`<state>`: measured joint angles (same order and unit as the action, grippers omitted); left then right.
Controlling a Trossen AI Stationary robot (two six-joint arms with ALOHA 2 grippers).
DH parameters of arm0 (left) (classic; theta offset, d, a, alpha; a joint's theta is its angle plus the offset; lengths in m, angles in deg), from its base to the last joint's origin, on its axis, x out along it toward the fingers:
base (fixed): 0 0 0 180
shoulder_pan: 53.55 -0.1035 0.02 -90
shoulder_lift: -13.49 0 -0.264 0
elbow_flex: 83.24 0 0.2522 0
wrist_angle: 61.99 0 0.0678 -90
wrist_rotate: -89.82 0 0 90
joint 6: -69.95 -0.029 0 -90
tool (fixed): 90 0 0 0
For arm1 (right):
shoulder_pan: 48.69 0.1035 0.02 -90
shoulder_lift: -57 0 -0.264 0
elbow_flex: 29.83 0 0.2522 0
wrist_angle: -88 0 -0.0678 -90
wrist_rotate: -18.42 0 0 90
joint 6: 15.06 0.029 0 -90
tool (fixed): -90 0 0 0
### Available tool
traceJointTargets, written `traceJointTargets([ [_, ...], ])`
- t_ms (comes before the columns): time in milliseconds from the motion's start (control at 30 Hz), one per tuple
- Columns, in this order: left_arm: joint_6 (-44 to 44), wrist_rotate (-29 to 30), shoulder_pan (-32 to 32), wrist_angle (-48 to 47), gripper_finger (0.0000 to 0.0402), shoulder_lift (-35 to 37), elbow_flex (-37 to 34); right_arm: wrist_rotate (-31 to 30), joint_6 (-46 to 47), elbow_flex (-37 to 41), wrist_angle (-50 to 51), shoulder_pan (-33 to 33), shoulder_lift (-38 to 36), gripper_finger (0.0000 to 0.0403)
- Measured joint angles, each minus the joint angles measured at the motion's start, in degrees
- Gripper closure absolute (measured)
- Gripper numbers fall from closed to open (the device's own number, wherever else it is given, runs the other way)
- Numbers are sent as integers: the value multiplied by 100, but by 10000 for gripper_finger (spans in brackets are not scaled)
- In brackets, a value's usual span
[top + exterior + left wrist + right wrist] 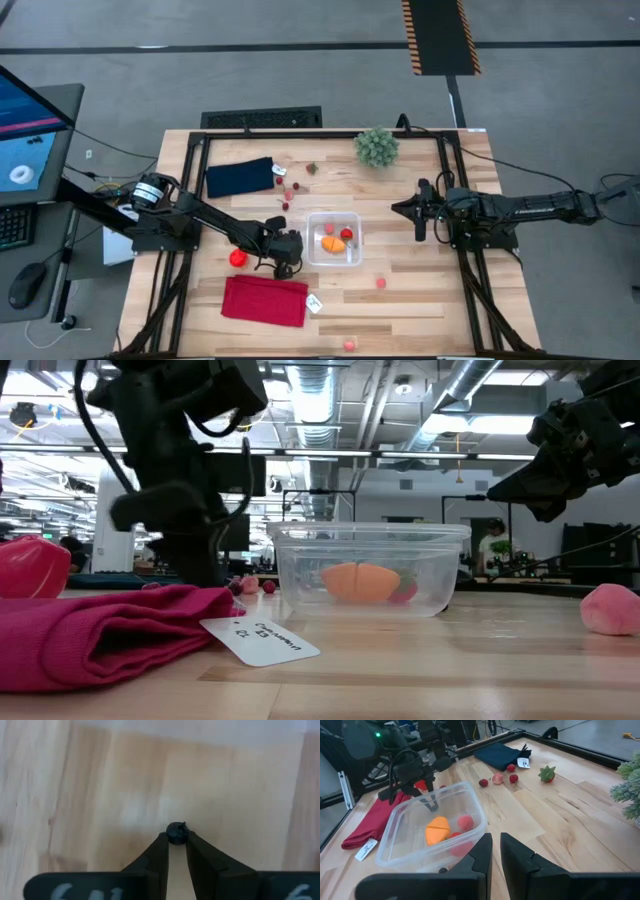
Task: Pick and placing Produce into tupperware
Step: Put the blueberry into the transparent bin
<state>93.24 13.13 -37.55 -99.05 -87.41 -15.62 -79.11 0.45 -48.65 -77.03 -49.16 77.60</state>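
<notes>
Red cloth [264, 300] nearest on table [420, 300]. Left tool [176, 840] clenched on a small dark berry [176, 832], just left of the clear container [334, 240] holding orange and red produce [333, 243]. Right tool [418, 220] clenched empty, hovering right of it.

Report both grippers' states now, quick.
Left gripper: closed on a small dark round piece, beside the tupperware.
Right gripper: shut, empty, waiting right of the tupperware.

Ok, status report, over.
Left gripper down beside tupperware, jaws shut on small dark berry. Right gripper shut, idle. Orange and red produce inside. Nothing blocking.
</notes>
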Motion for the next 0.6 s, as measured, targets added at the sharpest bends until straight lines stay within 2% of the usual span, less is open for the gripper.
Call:
traceJointTargets([
  [400, -145, 312, 250, -1219, 357, -2, 1218, 0, 0, 0, 13, 0, 2, 343],
  [600, -351, 795, 238, -1840, 358, 0, 1835, 0, 0, 0, 15, 0, 2, 343],
])
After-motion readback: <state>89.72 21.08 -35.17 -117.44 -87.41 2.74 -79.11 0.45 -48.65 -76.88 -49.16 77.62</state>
